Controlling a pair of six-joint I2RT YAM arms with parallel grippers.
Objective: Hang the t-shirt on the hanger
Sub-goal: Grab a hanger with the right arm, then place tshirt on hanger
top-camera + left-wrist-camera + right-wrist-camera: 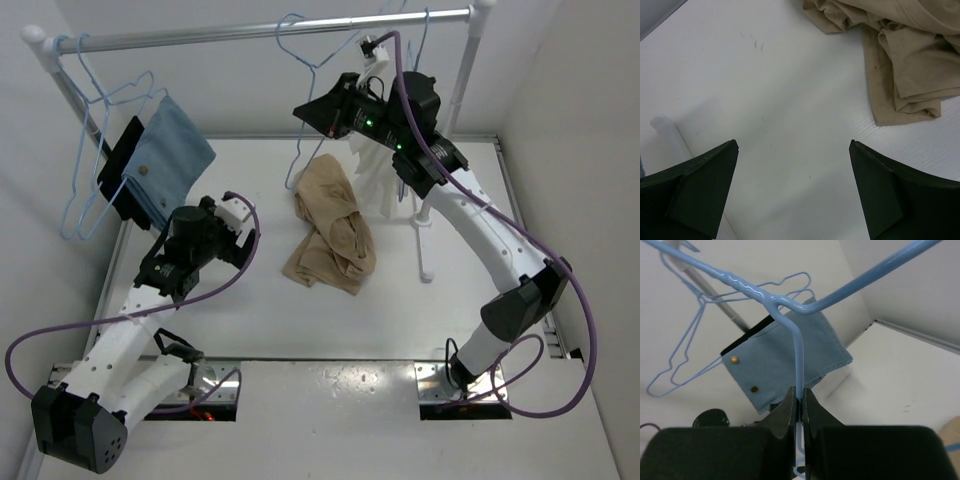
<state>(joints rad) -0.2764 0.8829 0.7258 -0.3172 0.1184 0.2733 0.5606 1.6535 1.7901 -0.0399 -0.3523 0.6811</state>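
Pinching the hanger wire, the right gripper is clamped shut at the far rail. The t-shirt lies crumpled mid-table, nearer than the hanger, its long axis running near to far. The left gripper, spread wide and empty, sits closest, just to its left.

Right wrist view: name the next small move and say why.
Probably lift the hanger off the rail: the right gripper is shut on its wire, while the t-shirt lies crumpled on the table, apart from it.
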